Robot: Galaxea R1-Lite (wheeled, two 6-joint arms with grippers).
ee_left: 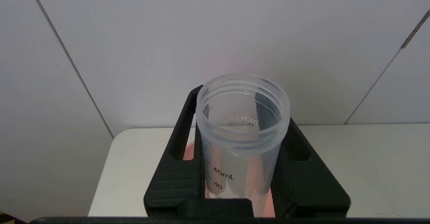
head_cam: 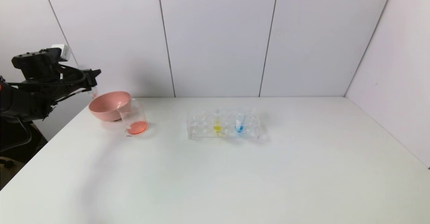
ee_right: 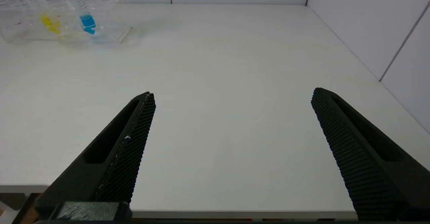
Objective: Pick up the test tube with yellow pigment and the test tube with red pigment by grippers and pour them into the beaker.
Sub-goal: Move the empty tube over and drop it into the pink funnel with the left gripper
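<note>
White table, grey panel walls; left gripper (head_cam: 92,83) clamped on emptied test tube with red pigment (head_cam: 93,91) above pink bowl (head_cam: 109,105).
Head: beaker (head_cam: 134,118) holds red liquid, touching bowl; test tube with yellow pigment (head_cam: 217,121) in rack (head_cam: 224,125). Left wrist: tube (ee_left: 240,136) pinched between fingers (ee_left: 174,170). Right wrist: right gripper (ee_right: 231,98) wide open, holding nothing, over table (ee_right: 215,66).

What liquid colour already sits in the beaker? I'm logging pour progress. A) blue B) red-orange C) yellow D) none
B: the beaker holds a red-orange layer at its bottom, while the yellow tube and the blue tube stand in the rack, and the left gripper holds an emptied tube.
</note>
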